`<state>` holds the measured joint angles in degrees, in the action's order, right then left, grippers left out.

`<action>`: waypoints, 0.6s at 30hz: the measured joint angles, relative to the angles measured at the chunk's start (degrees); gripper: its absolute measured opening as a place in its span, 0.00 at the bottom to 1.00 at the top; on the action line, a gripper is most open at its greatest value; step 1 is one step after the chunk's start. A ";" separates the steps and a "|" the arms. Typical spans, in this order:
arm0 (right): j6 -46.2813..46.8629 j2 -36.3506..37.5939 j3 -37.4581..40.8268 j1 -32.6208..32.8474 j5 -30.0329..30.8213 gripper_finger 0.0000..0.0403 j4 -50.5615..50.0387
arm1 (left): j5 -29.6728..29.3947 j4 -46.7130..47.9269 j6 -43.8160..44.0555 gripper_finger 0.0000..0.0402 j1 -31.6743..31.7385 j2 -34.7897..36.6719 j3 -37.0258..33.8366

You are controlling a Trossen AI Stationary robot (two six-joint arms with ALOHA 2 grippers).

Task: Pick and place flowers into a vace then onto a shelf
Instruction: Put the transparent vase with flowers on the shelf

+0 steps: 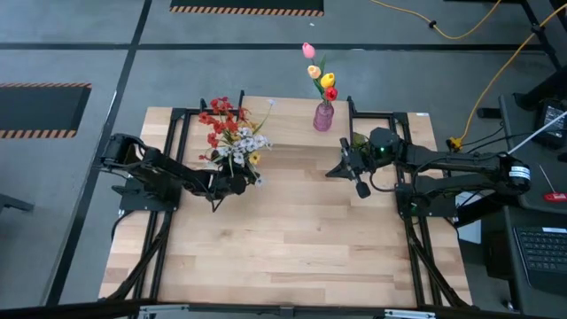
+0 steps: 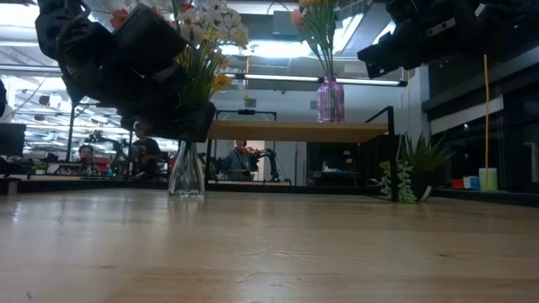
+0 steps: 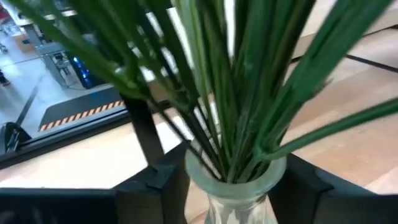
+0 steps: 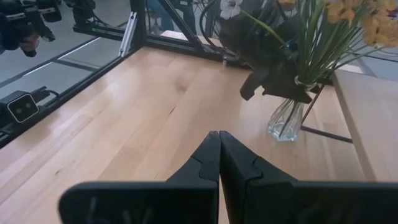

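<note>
A clear glass vase [image 2: 187, 172] stands with its base on the table, holding a bouquet of flowers [image 1: 232, 133] in red, white and yellow, with green stems [image 3: 230, 93]. My left gripper [image 3: 236, 186] comes in from the table's left at the vase's neck. A purple vase [image 2: 330, 99] of tulips [image 1: 321, 75] stands on the shelf [image 2: 286, 130]. My right gripper [image 4: 219, 140] hovers shut above the table's right part and holds nothing. My left gripper has the glass vase's neck [image 3: 205, 177] just below the rim between its two fingers [image 3: 155, 186], one on each side. The fingers come nearly level from the table's left. The vase stands upright with its base [image 4: 283, 134] on the table.
The shelf's wooden top [image 4: 367, 118] and a thin black leg [image 4: 323, 134] are right beside the glass vase. A small green leafy sprig [image 2: 413, 172] stands at the right by the shelf. Bare table stretches toward the near edge [image 1: 283, 257].
</note>
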<state>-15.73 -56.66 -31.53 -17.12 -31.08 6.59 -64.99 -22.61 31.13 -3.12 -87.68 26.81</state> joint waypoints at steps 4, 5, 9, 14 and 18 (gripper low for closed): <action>0.00 0.00 0.00 -0.01 -0.01 0.01 -0.15 | 0.90 -1.65 -1.28 0.31 0.09 0.00 0.00; 0.00 0.00 0.00 -0.01 -0.01 0.01 -0.18 | 0.93 -1.71 -2.39 0.28 0.07 0.00 0.00; 0.07 0.00 0.00 -0.01 -0.01 0.01 -0.26 | 4.29 -3.31 -4.73 0.27 -0.62 0.00 -0.01; 0.17 0.00 0.00 0.01 -0.01 0.01 -0.40 | 4.53 -3.48 -4.91 0.27 -2.37 0.04 0.00; 0.70 0.00 0.00 0.01 -0.01 0.01 -0.43 | 5.09 -5.49 -6.01 0.27 -4.83 0.04 -0.02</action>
<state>-15.03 -56.66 -31.53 -17.11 -31.09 6.16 -59.91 -28.10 25.12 -7.95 -87.64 26.79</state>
